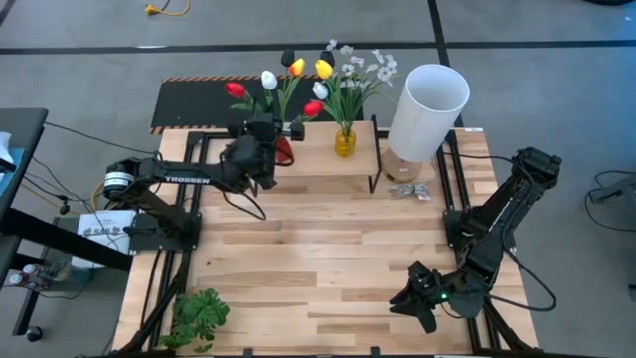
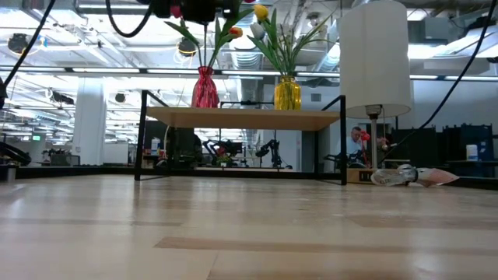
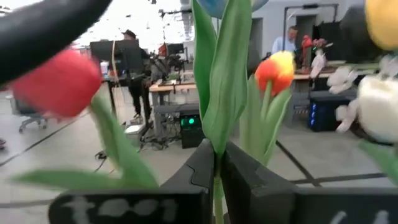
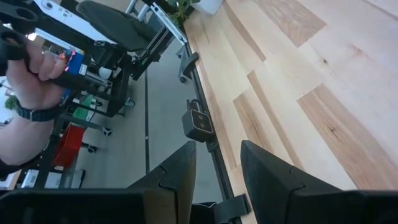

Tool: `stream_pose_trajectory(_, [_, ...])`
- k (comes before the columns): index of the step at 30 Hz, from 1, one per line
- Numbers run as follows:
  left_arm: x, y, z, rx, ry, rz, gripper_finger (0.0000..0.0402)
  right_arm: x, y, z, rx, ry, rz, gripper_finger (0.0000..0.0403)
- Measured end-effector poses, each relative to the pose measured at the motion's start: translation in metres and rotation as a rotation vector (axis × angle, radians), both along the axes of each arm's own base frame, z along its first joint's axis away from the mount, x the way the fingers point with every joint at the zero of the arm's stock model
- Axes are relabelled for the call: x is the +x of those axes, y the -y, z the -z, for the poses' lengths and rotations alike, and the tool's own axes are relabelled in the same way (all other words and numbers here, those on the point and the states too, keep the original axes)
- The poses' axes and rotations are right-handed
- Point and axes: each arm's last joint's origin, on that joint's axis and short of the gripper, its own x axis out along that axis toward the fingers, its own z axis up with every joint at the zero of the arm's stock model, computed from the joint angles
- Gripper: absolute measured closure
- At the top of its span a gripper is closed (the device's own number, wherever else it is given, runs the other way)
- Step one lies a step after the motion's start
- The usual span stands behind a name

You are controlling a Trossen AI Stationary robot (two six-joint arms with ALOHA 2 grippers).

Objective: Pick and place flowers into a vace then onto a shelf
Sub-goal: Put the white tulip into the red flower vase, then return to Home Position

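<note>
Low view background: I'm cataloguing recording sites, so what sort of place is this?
Probably an open robotics lab or workshop: exposed ceiling pipework, a seated person at workbenches beyond the light-wood table, more dark robot arms.

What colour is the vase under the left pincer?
Red; the vase stands on the shelf beside a yellow one, clearest in the low view.

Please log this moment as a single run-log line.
left gripper: shut on tulip stem above red vase on shelf | right gripper: open, empty, near table edge | yellow vase: on shelf
</note>
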Motion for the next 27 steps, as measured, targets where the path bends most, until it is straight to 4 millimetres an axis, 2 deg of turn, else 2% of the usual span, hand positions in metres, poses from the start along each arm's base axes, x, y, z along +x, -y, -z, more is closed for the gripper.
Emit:
stream_pose_trajectory(11, [0.002, -0.006, 0.012, -0.038, -0.016, -0.022, 0.0393, 0.000, 0.000, 0.000, 0.000, 0.000, 0.000, 0.0285])
stream_pose_trajectory(20, [0.002, -0.006, 0.013, -0.041, -0.037, -0.037, 0.0350, 0.000, 0.000, 0.000, -0.001, 0.000, 0.000, 0.0285])
stream_pose_trajectory(27, [0.004, -0.001, 0.013, -0.036, -0.058, -0.007, 0.0302, 0.000, 0.000, 0.000, -0.001, 0.000, 0.000, 0.0285])
